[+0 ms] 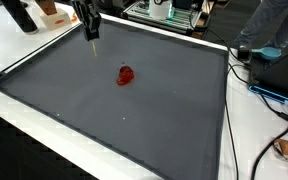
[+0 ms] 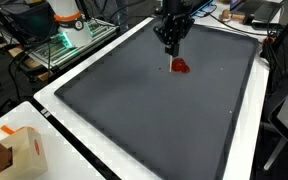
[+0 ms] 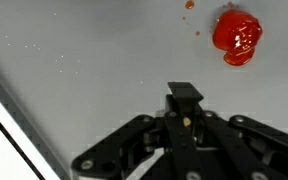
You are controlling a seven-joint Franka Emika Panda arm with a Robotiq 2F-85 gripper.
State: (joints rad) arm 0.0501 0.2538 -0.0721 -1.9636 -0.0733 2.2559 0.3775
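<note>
A small crumpled red object (image 1: pixel 126 75) (image 2: pixel 181 66) lies on a dark grey mat (image 1: pixel 134 125) (image 2: pixel 154 120) that covers a white table. In the wrist view the red object (image 3: pixel 237 36) sits at the top right, with a tiny red speck (image 3: pixel 189 5) beside it. My gripper (image 1: pixel 92 46) (image 2: pixel 171 46) hangs over the mat's far part, a short way from the red object and not touching it. Its black fingers (image 3: pixel 184 97) are pressed together, with a thin stick between them.
A cardboard box (image 2: pixel 19 150) stands on the white table edge. Cables (image 1: pixel 274 98) run along one side of the table. A person's legs (image 1: pixel 269 25) stand beyond the mat. Lab equipment with green lights (image 2: pixel 69 35) sits beside the table.
</note>
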